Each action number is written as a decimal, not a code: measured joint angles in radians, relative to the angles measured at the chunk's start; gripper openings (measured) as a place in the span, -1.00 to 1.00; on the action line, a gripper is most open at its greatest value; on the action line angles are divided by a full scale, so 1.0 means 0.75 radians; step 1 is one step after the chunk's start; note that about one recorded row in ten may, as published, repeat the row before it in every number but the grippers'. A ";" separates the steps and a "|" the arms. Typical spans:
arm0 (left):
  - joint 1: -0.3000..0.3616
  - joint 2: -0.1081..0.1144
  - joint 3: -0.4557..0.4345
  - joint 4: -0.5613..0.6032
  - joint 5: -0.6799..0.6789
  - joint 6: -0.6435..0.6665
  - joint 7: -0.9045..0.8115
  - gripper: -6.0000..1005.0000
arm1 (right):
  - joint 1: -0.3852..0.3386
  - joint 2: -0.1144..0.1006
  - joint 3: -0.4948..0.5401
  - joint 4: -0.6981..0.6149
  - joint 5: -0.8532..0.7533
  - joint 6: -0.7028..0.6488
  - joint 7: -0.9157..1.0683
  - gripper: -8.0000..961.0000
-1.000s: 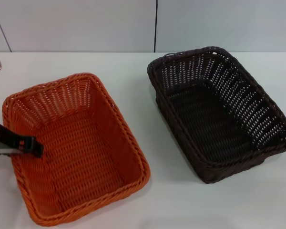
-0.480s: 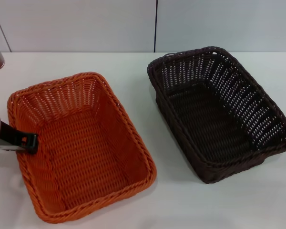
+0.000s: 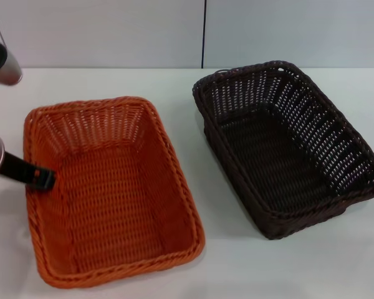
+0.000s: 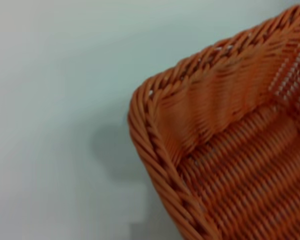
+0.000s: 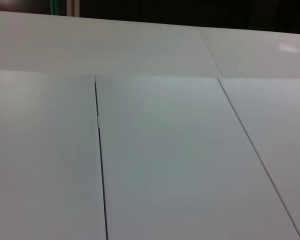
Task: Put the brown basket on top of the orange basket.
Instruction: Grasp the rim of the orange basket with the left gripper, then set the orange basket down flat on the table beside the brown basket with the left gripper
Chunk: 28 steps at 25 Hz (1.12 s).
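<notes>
The orange basket (image 3: 112, 199) lies on the white table at the left, seen from above in the head view. My left gripper (image 3: 40, 179) reaches in from the left edge and is shut on the basket's left rim, with one black finger inside the wall. The left wrist view shows a corner of the orange basket (image 4: 225, 150) with its braided rim over the table. To the right, apart from the orange one, stands the brown basket (image 3: 280, 149), with nothing inside it. My right gripper is out of view.
The white table (image 3: 174, 81) runs back to a pale panelled wall (image 5: 160, 150). A gap of bare table separates the two baskets. Part of my left arm (image 3: 1, 62) shows at the upper left.
The orange basket has slid to the right and turned, its far end swinging towards the brown basket, with my left gripper moving along on its rim. The brown basket has stayed put.
</notes>
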 joint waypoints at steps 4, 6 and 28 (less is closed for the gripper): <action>-0.026 0.002 -0.044 -0.081 0.002 -0.015 0.099 -0.55 | -0.001 0.001 0.000 0.000 0.000 0.000 0.002 0.74; -0.031 0.002 -0.075 -0.129 0.001 -0.026 0.154 -0.56 | -0.004 0.003 0.000 0.000 0.000 0.000 0.010 0.74; -0.273 0.008 -0.175 -0.488 0.006 -0.350 0.664 -0.68 | -0.003 0.001 -0.002 0.061 0.000 -0.050 0.046 0.74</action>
